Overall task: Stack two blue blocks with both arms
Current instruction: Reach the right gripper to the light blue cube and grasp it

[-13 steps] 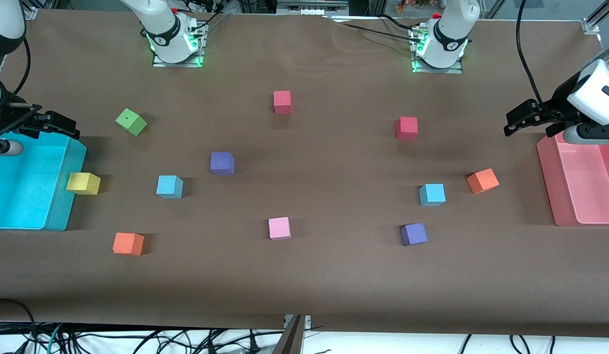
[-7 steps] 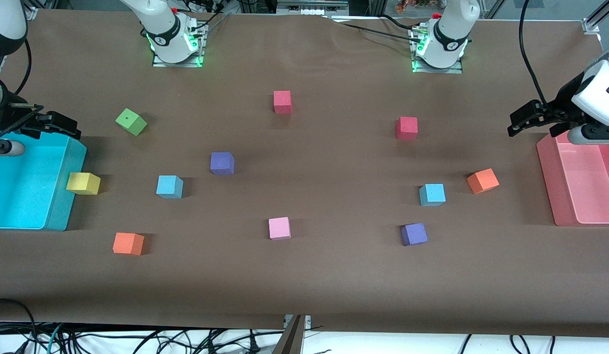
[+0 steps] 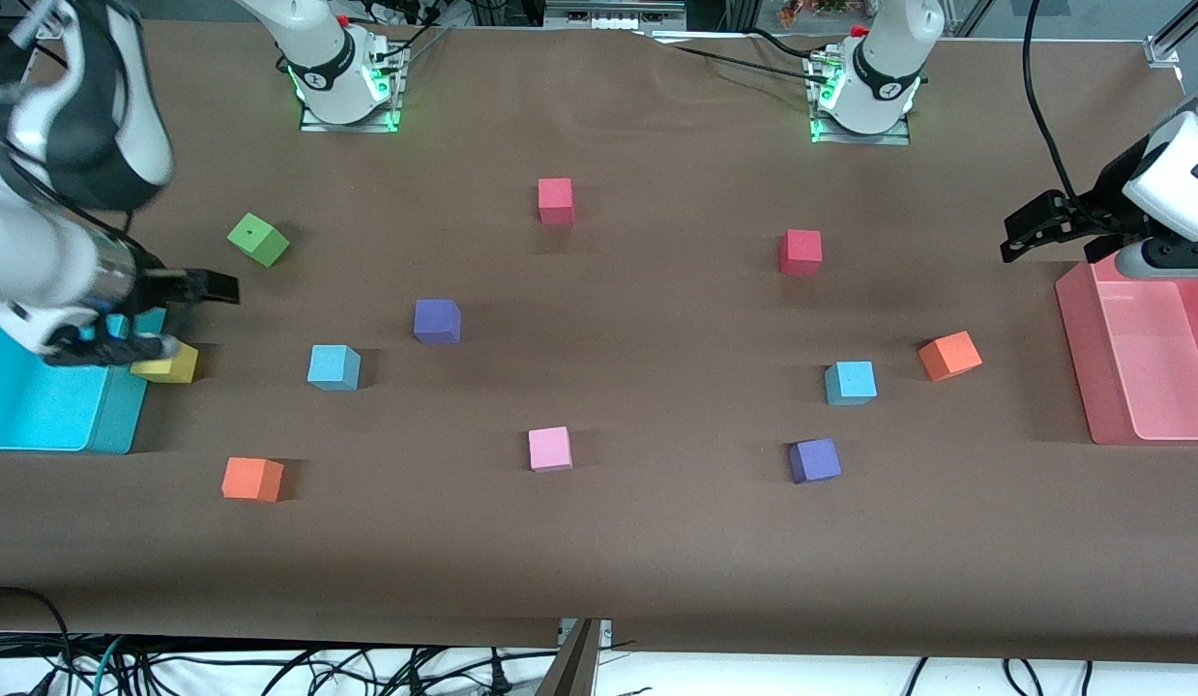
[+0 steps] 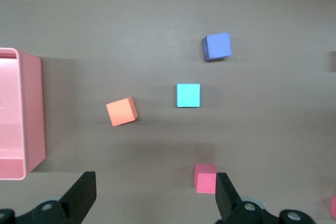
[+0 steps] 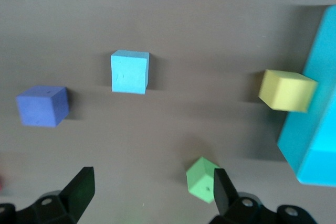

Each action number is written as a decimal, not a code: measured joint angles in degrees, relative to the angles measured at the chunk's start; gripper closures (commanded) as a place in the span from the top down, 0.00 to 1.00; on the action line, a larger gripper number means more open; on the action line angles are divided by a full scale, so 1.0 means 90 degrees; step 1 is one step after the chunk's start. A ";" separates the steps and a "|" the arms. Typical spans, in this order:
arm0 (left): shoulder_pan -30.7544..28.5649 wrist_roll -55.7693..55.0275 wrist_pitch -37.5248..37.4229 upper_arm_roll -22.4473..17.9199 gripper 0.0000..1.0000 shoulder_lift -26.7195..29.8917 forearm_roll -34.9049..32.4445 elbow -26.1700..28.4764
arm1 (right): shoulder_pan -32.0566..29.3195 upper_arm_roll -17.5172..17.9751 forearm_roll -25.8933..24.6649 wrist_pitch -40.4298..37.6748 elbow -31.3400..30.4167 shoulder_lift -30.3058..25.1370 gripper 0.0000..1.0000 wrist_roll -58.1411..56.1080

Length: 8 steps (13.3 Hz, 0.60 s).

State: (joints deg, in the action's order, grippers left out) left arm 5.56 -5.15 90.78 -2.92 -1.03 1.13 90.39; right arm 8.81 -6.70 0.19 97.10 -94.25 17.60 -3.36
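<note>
Two sky-blue blocks lie on the brown table. One block (image 3: 334, 367) is toward the right arm's end and shows in the right wrist view (image 5: 129, 72). The other block (image 3: 851, 383) is toward the left arm's end and shows in the left wrist view (image 4: 188, 95). My right gripper (image 3: 217, 288) is open and empty in the air, between the green cube and the yellow cube; it also shows in its wrist view (image 5: 150, 179). My left gripper (image 3: 1019, 232) is open and empty over the table beside the pink bin; it also shows in its wrist view (image 4: 153, 182).
A cyan bin (image 3: 38, 406) stands at the right arm's end, a pink bin (image 3: 1140, 358) at the left arm's end. Scattered cubes: green (image 3: 258, 240), yellow (image 3: 168, 365), two purple (image 3: 437, 321) (image 3: 814, 460), two red (image 3: 556, 200) (image 3: 801, 251), two orange (image 3: 252, 478) (image 3: 949, 355), pink (image 3: 550, 449).
My right arm has swung out from over the cyan bin's edge toward the table's middle, and now partly covers the yellow cube. My left gripper has shifted only slightly. No block has moved.
</note>
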 measured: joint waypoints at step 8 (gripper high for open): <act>0.0000 0.0003 -0.0035 0.0007 1.00 0.0131 -0.0046 0.0091 | 0.0382 0.0056 0.0248 0.1527 -0.0021 0.1699 1.00 0.0617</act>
State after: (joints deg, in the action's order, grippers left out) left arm 5.56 -5.12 90.47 -2.85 0.15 0.71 91.21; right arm 12.25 -6.20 2.42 110.84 -94.44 32.89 2.19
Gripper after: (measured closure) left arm 0.000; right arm 0.000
